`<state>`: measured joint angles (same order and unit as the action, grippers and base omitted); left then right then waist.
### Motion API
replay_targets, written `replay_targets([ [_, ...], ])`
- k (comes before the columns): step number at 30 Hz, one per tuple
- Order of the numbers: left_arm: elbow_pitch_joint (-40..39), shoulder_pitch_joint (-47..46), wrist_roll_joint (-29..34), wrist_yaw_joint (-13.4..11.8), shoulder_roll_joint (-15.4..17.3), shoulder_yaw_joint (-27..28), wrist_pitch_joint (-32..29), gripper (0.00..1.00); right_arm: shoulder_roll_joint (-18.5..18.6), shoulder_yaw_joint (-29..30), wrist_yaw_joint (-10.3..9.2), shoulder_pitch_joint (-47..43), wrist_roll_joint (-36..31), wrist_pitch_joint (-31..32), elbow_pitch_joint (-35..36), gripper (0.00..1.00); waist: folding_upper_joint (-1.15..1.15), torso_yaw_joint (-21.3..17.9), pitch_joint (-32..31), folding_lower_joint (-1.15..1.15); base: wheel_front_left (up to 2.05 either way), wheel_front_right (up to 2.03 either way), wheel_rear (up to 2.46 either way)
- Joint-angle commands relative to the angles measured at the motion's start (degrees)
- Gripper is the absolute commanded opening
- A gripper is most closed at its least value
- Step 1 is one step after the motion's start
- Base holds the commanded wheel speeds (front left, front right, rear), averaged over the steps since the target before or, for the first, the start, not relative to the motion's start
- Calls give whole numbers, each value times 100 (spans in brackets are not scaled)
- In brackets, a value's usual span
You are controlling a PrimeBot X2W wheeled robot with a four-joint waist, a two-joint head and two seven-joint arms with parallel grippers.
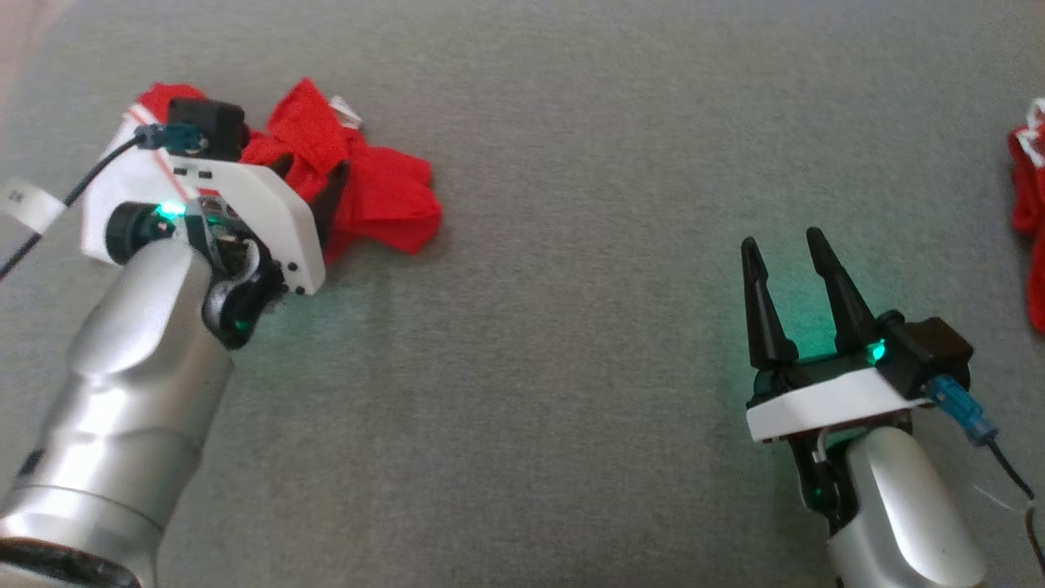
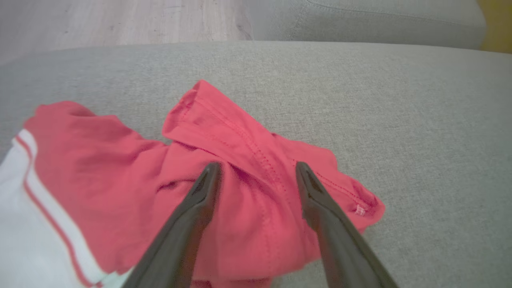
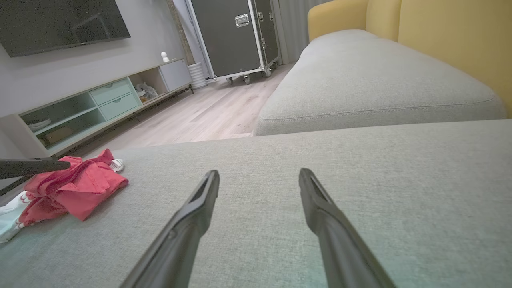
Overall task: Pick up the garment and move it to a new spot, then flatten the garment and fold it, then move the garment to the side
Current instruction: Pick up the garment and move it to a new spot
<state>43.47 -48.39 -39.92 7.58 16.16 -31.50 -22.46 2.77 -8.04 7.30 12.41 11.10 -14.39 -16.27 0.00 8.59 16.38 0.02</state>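
Note:
A crumpled red garment with a white, red-striped part lies on the grey sofa cushion at the upper left of the head view. My left gripper is open, its two dark fingers pressed down into the garment on either side of a stitched fold. In the right wrist view the garment sits at the far left, with one left finger lying over it. My right gripper is open over bare cushion at the lower right, far from the garment, with nothing between its fingers.
Another piece of red cloth with white trim shows at the right edge of the head view. Beyond the cushion lie a wooden floor, a low shelf unit and a yellow sofa back.

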Motion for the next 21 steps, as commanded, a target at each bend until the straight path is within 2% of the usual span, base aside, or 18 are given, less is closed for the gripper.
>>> replay_targets([
  [1, -69, -353, -95, -10, 380, 152, -25, 100, 10, -144, 19, 168, 44, -61, 241, 100, 0, -247, 219, -2, 0, 0, 0],
  [10, 380, -535, -505, -9, 484, -221, -88, 100, 10, -207, 19, 273, 124, -61, 296, 100, 0, -507, 354, -2, 0, 0, 0],
  [11, 398, -557, -516, -9, 476, -242, 2, 44, 10, -212, 19, 280, 124, -61, 289, 100, 0, -526, 352, -2, 0, 0, 0],
  [12, 405, -583, -525, -9, 473, -244, 144, 0, 10, -218, 19, 288, 124, -61, 282, 100, 0, -546, 345, -2, 0, 0, 0],
  [16, 296, -694, -382, -9, 488, -302, 1098, 0, 10, -225, 19, 292, 118, -61, 224, 100, 0, -613, 215, -2, 0, 0, 0],
  [17, 296, -694, -382, -9, 488, -302, 1098, 0, 10, -225, 19, 292, 118, -61, 224, 100, 0, -613, 215, -2, 0, 0, 0],
  [21, 60, -772, -124, -9, 501, -429, 2182, 0, 10, -239, 19, 241, 134, -61, 155, 100, 0, -651, -18, -2, 0, 0, 0],
])
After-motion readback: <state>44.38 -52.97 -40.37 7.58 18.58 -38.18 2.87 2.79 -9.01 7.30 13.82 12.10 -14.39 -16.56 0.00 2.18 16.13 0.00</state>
